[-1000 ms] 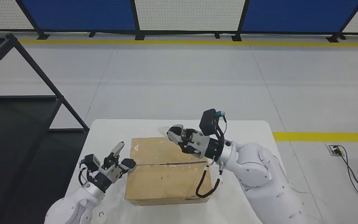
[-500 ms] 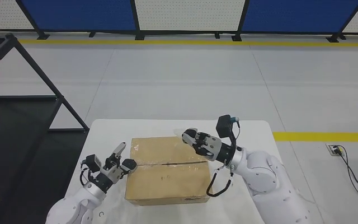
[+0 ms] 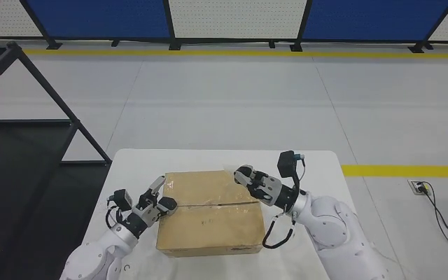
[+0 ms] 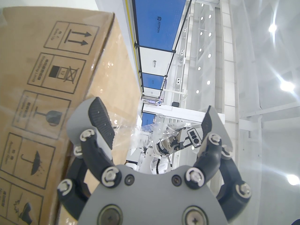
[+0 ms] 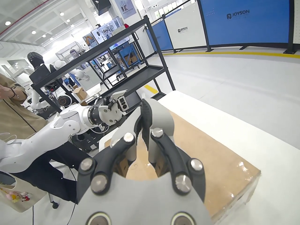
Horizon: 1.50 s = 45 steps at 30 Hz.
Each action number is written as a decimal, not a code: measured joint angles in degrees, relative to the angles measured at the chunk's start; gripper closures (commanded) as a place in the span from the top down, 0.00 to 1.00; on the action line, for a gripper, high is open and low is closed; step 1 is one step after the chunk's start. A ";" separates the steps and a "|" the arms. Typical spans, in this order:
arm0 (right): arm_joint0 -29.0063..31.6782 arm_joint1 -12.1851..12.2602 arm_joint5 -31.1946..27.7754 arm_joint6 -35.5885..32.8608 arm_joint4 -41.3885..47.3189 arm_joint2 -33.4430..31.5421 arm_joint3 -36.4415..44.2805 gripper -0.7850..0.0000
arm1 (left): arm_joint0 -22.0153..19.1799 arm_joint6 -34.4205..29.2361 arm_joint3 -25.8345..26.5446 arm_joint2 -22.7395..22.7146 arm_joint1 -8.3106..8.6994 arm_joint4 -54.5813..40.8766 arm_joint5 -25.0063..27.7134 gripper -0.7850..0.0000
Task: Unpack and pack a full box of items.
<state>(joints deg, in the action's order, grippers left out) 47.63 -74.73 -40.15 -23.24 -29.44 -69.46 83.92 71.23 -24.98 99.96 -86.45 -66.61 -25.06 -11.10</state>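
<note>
A closed brown cardboard box lies in the middle of the white table, its top seam covered with clear tape. My left gripper is open at the box's left end, level with the seam. In the left wrist view it straddles the box's top edge, where loose clear tape sticks up beside the printed box side. My right gripper is shut over the far right part of the box top. Its fingers press together above the box, with a piece of clear film or tape between them.
The white table has bare margins on all sides of the box. A black metal shelf rack stands off the table's left side, also seen as the rack in the right wrist view. Blue partition panels line the far floor.
My right gripper has moved right and down toward the box top, staying shut. My left gripper has shifted closer to the box's left end, still open.
</note>
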 measured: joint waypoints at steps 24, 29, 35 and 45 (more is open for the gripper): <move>1.83 0.85 -1.40 2.19 -0.55 -0.01 0.34 0.00 | -6.02 0.47 -1.68 8.73 -0.84 3.63 -3.54 1.00; 2.33 1.06 -1.07 2.44 -1.43 -0.10 0.34 0.00 | -7.27 0.65 -2.19 10.21 -1.07 3.98 -4.15 1.00; 2.48 1.24 -0.58 2.80 -2.62 -0.01 -0.13 0.00 | -8.48 0.73 -2.72 11.61 -1.31 4.23 -4.67 1.00; 2.05 1.56 -1.61 2.94 -2.73 -0.05 -1.85 0.00 | -10.14 0.88 -3.31 13.42 -1.68 4.59 -5.56 1.00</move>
<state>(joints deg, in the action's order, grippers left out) 49.68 -73.17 -41.75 -20.30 -32.17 -69.51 82.07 61.10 -24.10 96.65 -73.03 -68.29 -20.48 -16.65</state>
